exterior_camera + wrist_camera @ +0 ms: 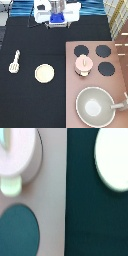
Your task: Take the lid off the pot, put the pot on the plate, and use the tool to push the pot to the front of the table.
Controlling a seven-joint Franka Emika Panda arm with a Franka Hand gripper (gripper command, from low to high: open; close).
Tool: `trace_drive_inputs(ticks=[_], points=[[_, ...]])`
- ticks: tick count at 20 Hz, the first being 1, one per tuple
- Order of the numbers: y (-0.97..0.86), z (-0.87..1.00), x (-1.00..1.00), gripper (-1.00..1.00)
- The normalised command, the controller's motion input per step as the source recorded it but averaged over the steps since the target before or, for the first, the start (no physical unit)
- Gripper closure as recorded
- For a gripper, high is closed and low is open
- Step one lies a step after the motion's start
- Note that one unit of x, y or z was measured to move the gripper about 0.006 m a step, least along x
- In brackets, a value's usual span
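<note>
The pot (83, 65) stands on the stove block, on its burner nearest the exterior view's left and bottom, with the pale pink lid (83, 62) still on top. On the black table (30, 105), left of the stove, lies the cream plate (44, 73), which also shows in the wrist view as a pale disc (112, 155). The spatula tool (14, 62) lies further left, near the table's left edge. My gripper (58, 19) hangs at the top of the exterior view, far from all of them, holding nothing that I can see.
The pinkish-brown stove block (95, 85) fills the exterior view's lower right, with black burners (103, 51). A large grey-beige sink basin with a tap sits at its bottom. In the wrist view a pale rounded shape (15, 158) and a dark burner (17, 230) lie on the stove.
</note>
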Motion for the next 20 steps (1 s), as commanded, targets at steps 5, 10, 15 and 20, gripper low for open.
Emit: trace_drive_inputs(ticks=[5,10,15,20], points=[[0.47,0.7,1.0,-1.0],[0.63,0.38,0.94,-1.0],[0.82,-0.05,0.73,-1.0],[0.94,-0.64,0.45,-1.0]])
